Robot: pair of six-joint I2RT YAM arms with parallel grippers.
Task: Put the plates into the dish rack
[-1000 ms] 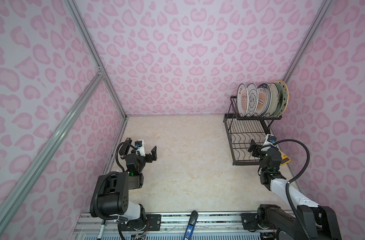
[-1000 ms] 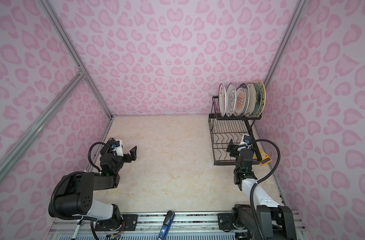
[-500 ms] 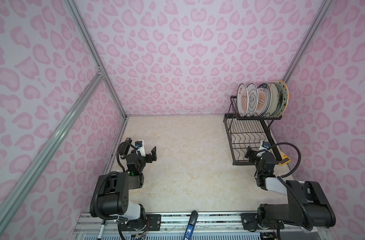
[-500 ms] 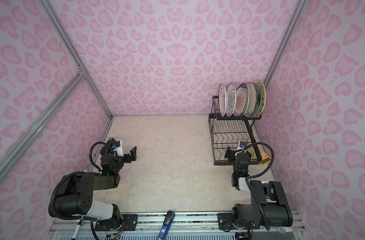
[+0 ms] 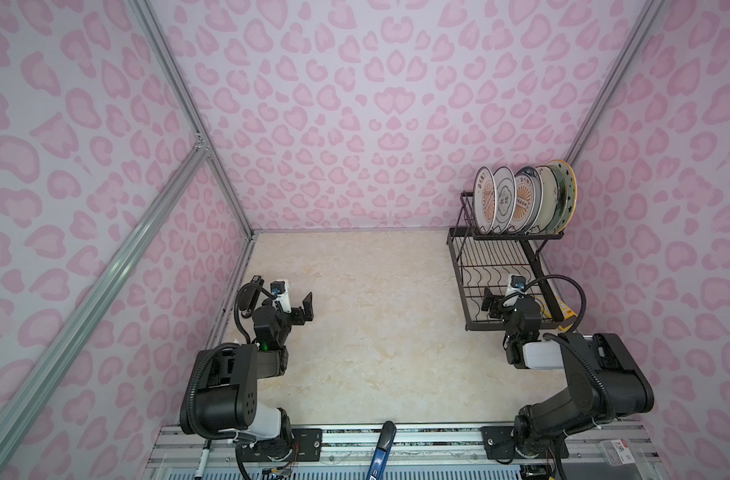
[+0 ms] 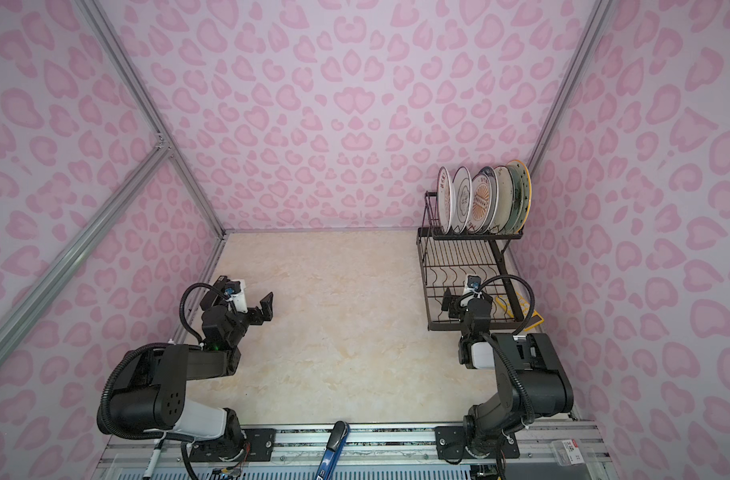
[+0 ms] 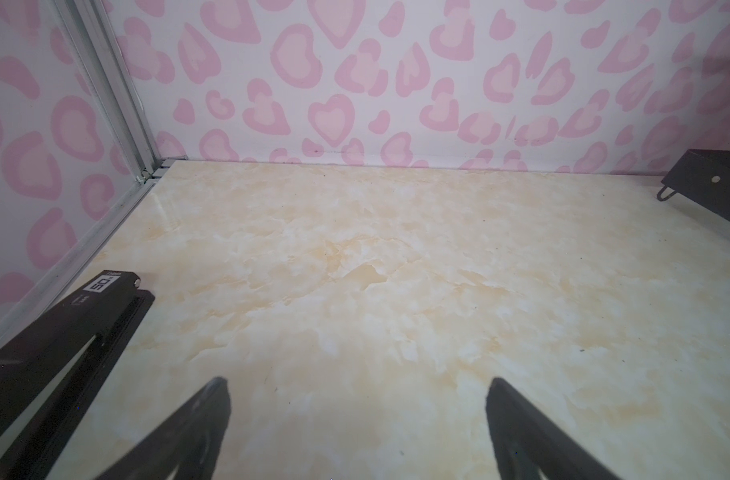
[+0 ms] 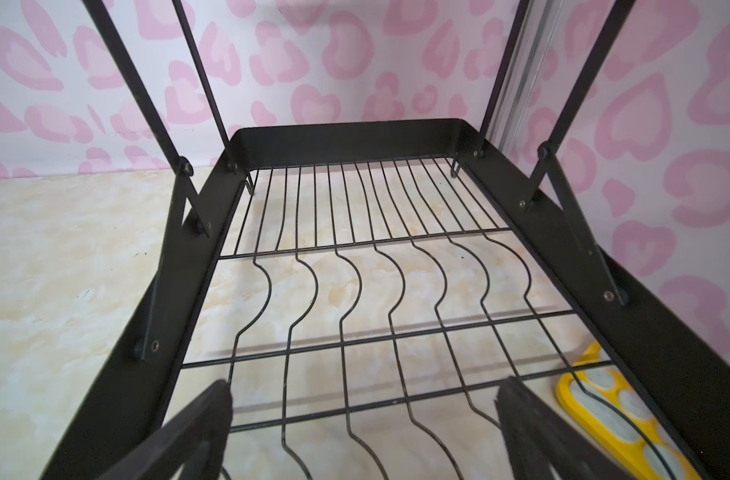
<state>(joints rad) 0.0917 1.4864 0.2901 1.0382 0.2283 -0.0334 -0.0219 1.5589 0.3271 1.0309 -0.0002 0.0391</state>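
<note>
Plates (image 5: 521, 199): seven are standing on edge in the dish rack (image 5: 517, 237) upper tier, up and beyond your right end effector (image 8: 363, 395).
Grip: your right and left end effector (image 7: 357, 386) are both hanging released and empty; the right arm is sitting nearer.

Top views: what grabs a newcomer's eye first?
The pink blotch-patterned walls that box in the whole cell hit first. Next comes the row of plates standing on edge in the upper tier of the black dish rack at the back right. Both arms sit low near the front, left gripper and right gripper open and holding nothing, the right one facing the rack's lower tier.
</note>
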